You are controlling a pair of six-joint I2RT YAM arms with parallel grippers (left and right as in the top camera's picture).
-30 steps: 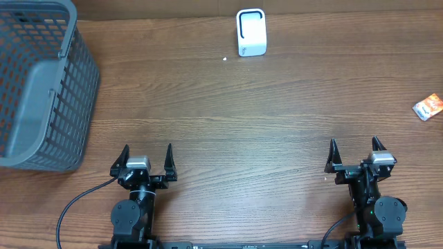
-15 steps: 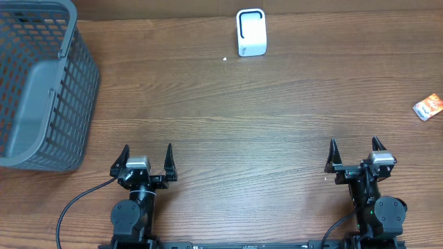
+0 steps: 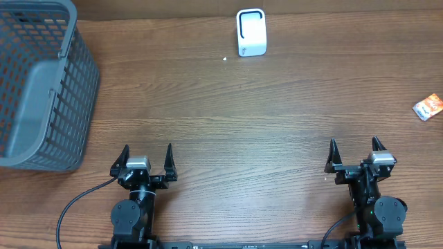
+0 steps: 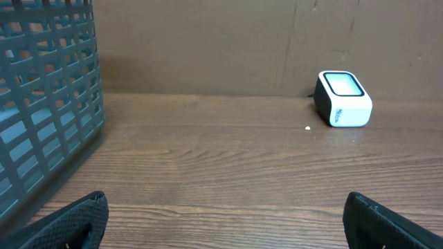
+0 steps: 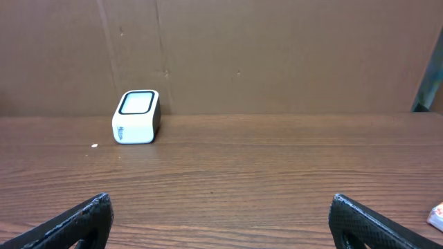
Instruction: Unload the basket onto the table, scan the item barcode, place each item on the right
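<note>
A small orange and white packet, the item [image 3: 428, 106], lies flat at the table's far right edge; its corner shows in the right wrist view [image 5: 436, 216]. A white barcode scanner [image 3: 250, 32] with a pale, dark-rimmed window stands at the back centre, also seen from the left wrist [image 4: 342, 99] and the right wrist [image 5: 136, 116]. My left gripper [image 3: 147, 153] rests open near the front left edge, with bare wood between its fingers. My right gripper [image 3: 354, 147] is open at the front right, well short of the item.
A large grey plastic basket [image 3: 38, 83] takes up the back left corner and rises close to the left arm [image 4: 41, 104]. A brown cardboard wall [image 5: 277, 48] stands behind the table. A small white speck [image 3: 225, 59] lies left of the scanner.
</note>
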